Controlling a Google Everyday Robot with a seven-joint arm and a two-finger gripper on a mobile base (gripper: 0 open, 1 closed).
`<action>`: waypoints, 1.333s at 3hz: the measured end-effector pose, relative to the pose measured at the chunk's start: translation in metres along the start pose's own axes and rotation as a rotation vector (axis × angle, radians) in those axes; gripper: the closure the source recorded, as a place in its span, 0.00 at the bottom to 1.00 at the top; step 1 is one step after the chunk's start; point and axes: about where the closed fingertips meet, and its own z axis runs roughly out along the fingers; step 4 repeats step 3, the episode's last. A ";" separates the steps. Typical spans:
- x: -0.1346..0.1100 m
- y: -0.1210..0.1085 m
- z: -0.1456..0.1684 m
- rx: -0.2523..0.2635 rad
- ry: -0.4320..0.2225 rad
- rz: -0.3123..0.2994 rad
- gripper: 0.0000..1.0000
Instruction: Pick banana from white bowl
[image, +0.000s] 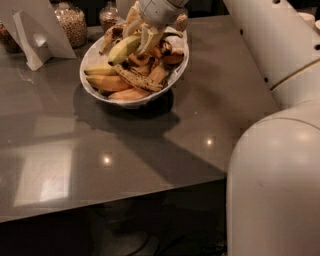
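Note:
The wide white bowl (89, 59) stands at the back of the grey table (110, 150), heaped with bananas. The long greenish-yellow banana (122, 49) lies tilted on top of the heap, its middle between the fingers. My gripper (147, 39) reaches down into the bowl from the top edge of the view and is shut on that part. Smaller orange-yellow bananas (107, 82) and a brown-speckled one (137, 78) lie beneath it.
Two glass jars (72, 22) (109, 15) and a white folded card stand (37, 30) are behind and to the left of the bowl. My arm (270, 45) and body (280, 190) fill the right side. The table's front edge runs across the lower part of the view.

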 end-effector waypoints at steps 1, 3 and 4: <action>-0.007 -0.005 -0.011 -0.044 0.042 -0.042 1.00; -0.019 -0.011 -0.033 -0.065 0.029 -0.074 1.00; -0.019 -0.011 -0.033 -0.065 0.029 -0.074 1.00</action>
